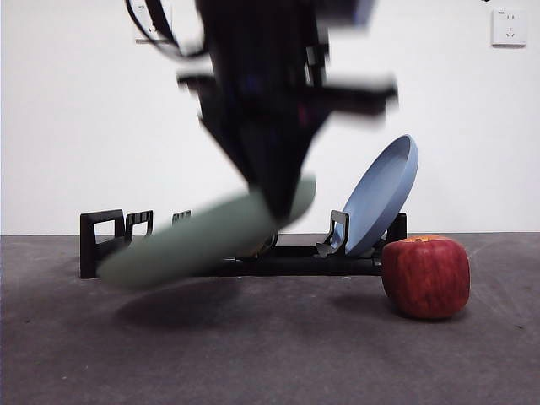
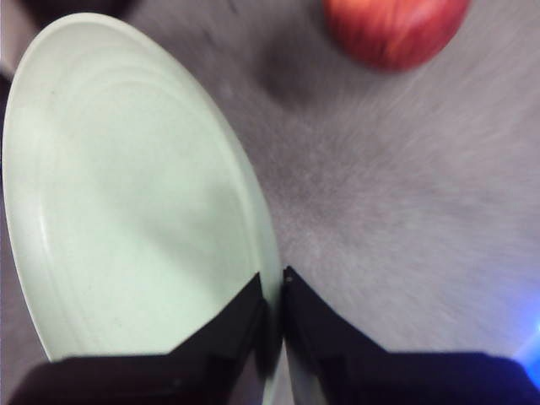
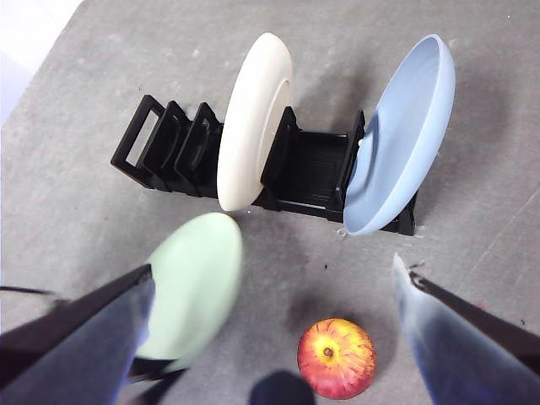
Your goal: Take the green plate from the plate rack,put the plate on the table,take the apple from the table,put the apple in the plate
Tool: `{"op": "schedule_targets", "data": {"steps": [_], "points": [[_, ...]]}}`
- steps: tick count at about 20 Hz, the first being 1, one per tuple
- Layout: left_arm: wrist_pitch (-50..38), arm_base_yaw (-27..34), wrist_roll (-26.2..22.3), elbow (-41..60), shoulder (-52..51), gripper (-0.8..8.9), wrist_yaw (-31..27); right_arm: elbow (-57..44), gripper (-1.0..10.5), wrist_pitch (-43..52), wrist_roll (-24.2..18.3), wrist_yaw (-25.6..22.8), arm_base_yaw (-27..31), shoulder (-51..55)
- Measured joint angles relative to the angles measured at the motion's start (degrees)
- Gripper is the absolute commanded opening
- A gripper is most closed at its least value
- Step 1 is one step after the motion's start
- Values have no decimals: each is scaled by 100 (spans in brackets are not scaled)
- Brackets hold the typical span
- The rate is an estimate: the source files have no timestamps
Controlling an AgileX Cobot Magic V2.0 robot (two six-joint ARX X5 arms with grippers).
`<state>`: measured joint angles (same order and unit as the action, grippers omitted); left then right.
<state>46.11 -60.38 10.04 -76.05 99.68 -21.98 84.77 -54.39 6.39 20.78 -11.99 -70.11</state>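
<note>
From the front, we saw the left gripper (image 1: 283,202), motion-blurred, carrying the green plate (image 1: 198,240) tilted low before the plate rack (image 1: 110,240), evidently for setting down; the apple (image 1: 426,277) waited by the rack's end. Its wrist view showed jaws pinched on the rim. The right gripper (image 3: 274,291) hung spread wide and empty above the apple.

Motion-blurred black arm with looping black cables; left pincer (image 2: 274,291) has tapered matte-black jaws; right pincer (image 3: 274,337) jaws look blue-tinged.
</note>
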Motion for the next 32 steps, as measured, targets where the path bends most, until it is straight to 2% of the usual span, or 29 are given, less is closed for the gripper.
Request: {"op": "schedule_targets", "data": {"steps": [6, 14, 15, 17, 18, 22, 25, 28, 32], "points": [[-79, 173, -225, -15, 979, -8, -107, 0, 472, 2, -9, -256, 0, 0], [-157, 243, -258, -48, 1064, 9, 221, 0, 472, 0, -22, -293, 0, 0], [-157, 243, -256, -48, 1064, 26, 221, 0, 472, 0, -22, -291, 0, 0], [-155, 262, -249, -48, 1069, 161, 369, 0, 472, -11, -22, -293, 0, 0], [-140, 282, -225, -39, 1099, 211, 638, 0, 472, -31, -22, -293, 0, 0], [4, 256, -186, -7, 994, 230, 745, 0, 472, -133, -22, -293, 0, 0], [133, 151, -184, 20, 299, 230, 758, 0, 472, -136, -22, -295, 0, 0], [190, -74, -184, -48, -1058, 230, 761, 0, 472, -398, -157, -341, 0, 0], [83, -155, -186, -304, -3099, 230, 1019, 0, 473, -1458, -417, -1014, 0, 13]]}}
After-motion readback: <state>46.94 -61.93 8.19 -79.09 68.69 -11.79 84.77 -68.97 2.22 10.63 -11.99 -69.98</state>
